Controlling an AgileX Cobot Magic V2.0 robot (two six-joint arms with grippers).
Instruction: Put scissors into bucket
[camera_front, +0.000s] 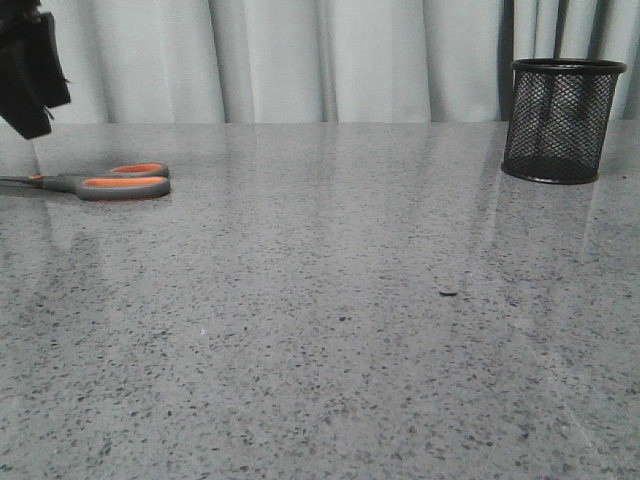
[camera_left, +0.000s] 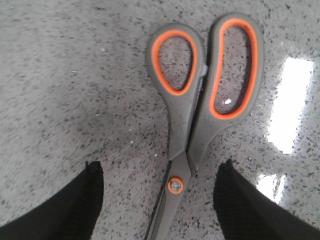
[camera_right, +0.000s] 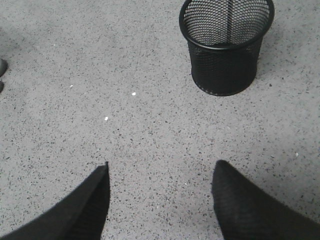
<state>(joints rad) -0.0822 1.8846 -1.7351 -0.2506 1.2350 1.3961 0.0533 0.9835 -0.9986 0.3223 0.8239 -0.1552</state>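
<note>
The scissors (camera_front: 118, 182) lie flat on the grey speckled table at the far left, grey handles lined in orange, blades running off the left edge. In the left wrist view the scissors (camera_left: 187, 120) lie between my open left gripper's (camera_left: 160, 172) fingers, the orange pivot dot midway; the fingers are apart from it. Part of the left gripper (camera_front: 30, 75) hangs above the scissors in the front view. The black mesh bucket (camera_front: 560, 120) stands upright at the far right. My right gripper (camera_right: 161, 170) is open and empty, short of the bucket (camera_right: 226, 45).
Pale curtains (camera_front: 320, 60) hang behind the table's far edge. The speckled tabletop (camera_front: 330, 320) stretches between scissors and bucket, with a bright light glare (camera_left: 292, 110) on it near the scissors' handles.
</note>
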